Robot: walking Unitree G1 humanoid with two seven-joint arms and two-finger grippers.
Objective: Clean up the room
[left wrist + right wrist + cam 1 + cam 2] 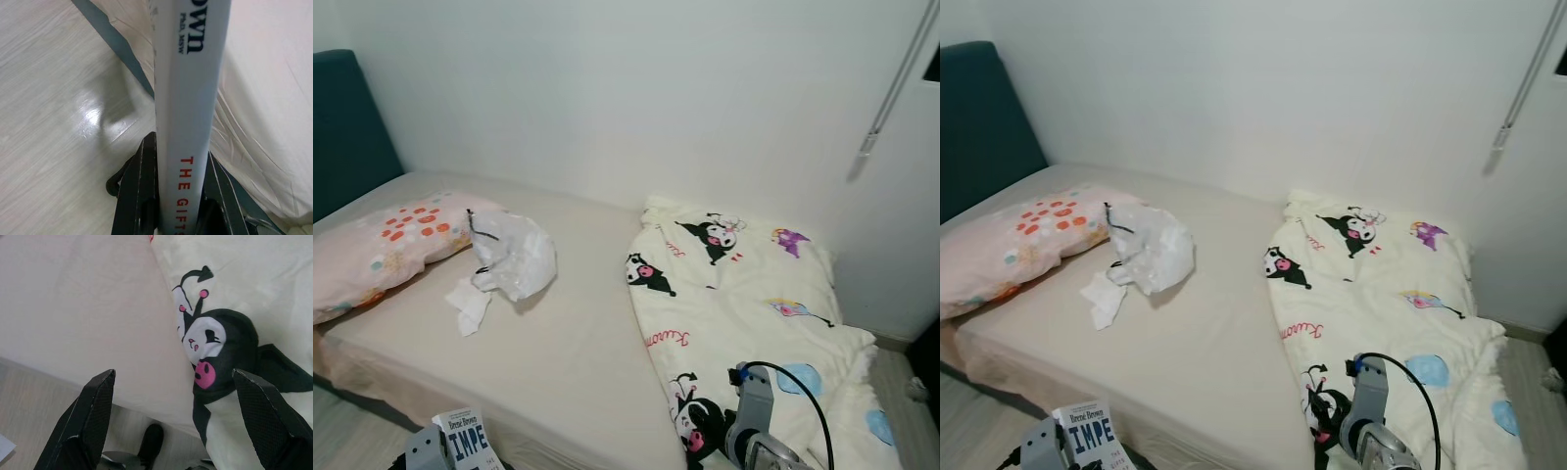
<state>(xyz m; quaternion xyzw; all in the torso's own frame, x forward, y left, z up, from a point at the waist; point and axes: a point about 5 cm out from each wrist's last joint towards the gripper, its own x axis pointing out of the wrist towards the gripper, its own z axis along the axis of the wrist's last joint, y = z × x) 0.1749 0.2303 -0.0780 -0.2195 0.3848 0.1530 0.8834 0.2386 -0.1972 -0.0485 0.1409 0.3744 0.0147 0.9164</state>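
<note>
My left gripper (178, 215) clamps a paperback book (188, 98) by its spine, low at the bed (558, 362) edge. My right gripper (176, 421) hangs spread wide over the cartoon duvet (744, 294). Next, I judge, the book needs a proper shelf or table

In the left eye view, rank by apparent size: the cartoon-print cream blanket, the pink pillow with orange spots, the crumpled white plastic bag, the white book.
1. cartoon-print cream blanket
2. pink pillow with orange spots
3. crumpled white plastic bag
4. white book, held by the left gripper; it is cut off by the frame and nearest the camera, so its rank is unsure.
</note>
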